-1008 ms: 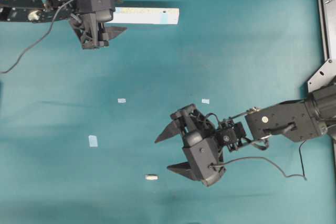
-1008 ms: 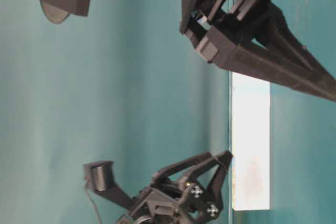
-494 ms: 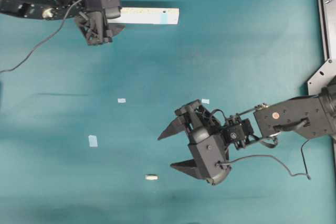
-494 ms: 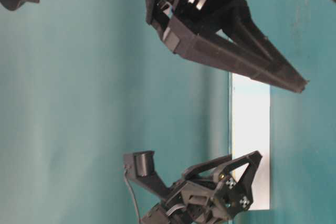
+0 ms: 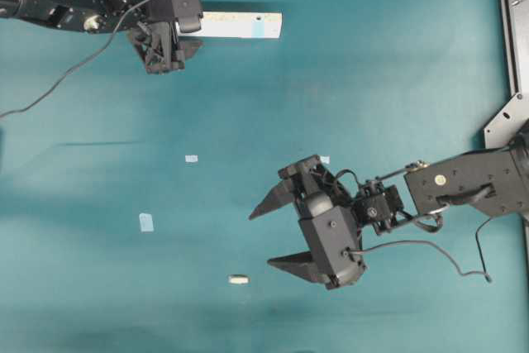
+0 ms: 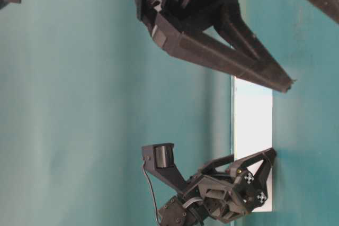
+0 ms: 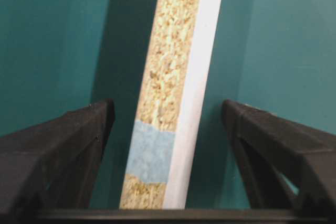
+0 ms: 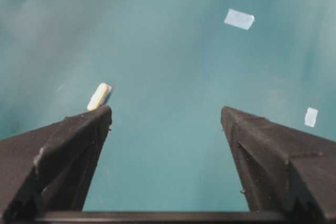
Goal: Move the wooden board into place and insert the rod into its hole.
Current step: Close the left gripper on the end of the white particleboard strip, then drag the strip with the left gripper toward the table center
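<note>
Top-left on the surface (image 5: 397,80), left hand (image 7: 168,124) straddles the wooden board (image 7: 176,77), fingers apart, not touching (right hand (image 5: 277,236) wide open, empty, near the rod (image 5: 238,279)).

We've got the table-level view turned sideways: teal table (image 6: 95,104) filling most of the pic, w/ the wooden board (image 6: 253,125) as a long white strip on the right side, running top to bottom. Up top, one gripper (image 6: 275,46) sits big & close to the cam, its dark pointed fingers (image 6: 222,62) slanting down-right, the lower tip overlapping the board's upper end. Down low we see a second gripper (image 6: 253,165), smaller & farther off, fingers spread apart across the board's far end. Contact w/ the board — can't tell. A thin cable (image 6: 151,194) hangs below its black camera block (image 6: 161,157).
</note>
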